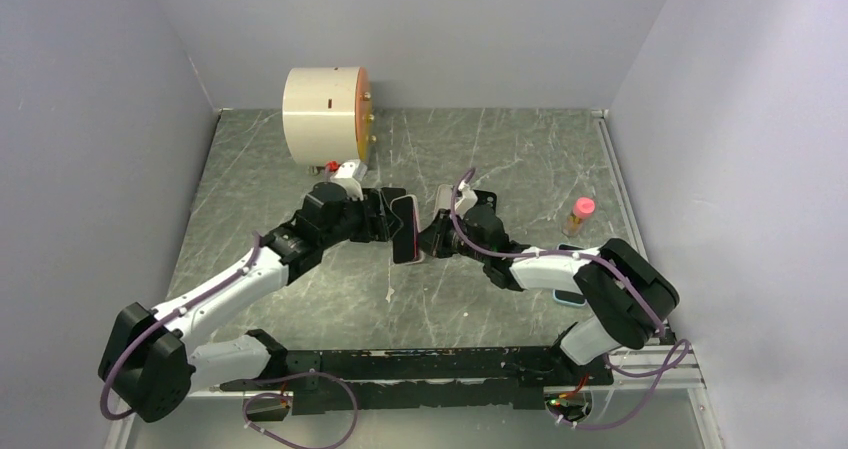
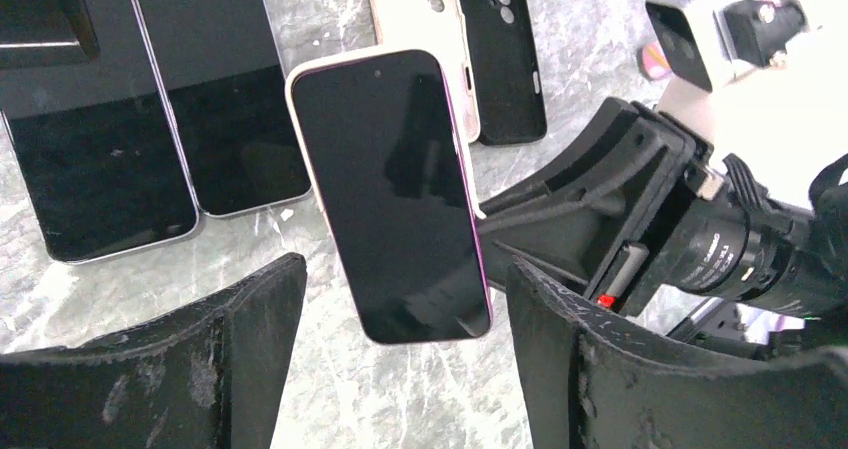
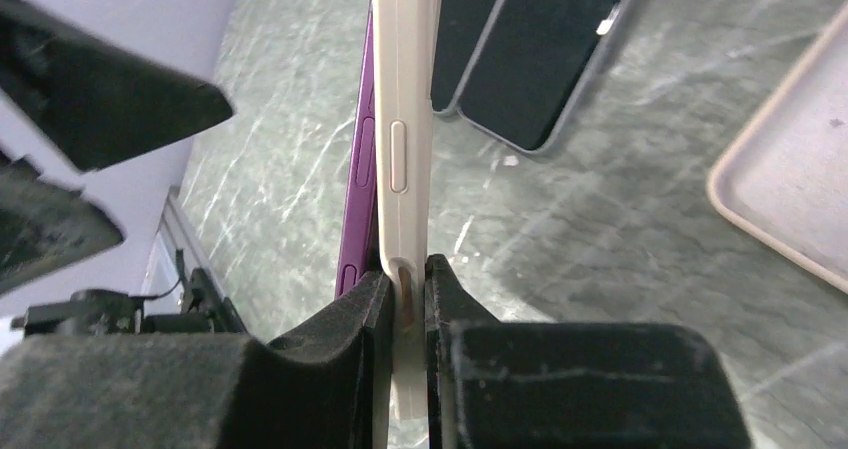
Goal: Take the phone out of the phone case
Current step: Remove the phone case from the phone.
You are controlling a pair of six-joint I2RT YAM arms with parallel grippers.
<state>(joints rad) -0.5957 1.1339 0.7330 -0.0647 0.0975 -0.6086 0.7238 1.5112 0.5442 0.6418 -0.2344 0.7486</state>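
My right tool (image 3: 405,299) clamped the cream silicone case (image 3: 405,89); left tool (image 2: 400,304) stood apart, near the purple phone (image 2: 395,189). I'd close squarely on its 3 and 9 o'clock edges.

Pale lavender walls (image 1: 90,79) enclose a grey, white-veined marbled tabletop (image 1: 520,149).

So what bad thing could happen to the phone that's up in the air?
1. The left gripper is open near the purple phone, which looks partly out of its cream case. It might slip free and drop onto the two phones lying on the table.
2. The right gripper pinches only the case's thin edge, so the case could twist or slide out.
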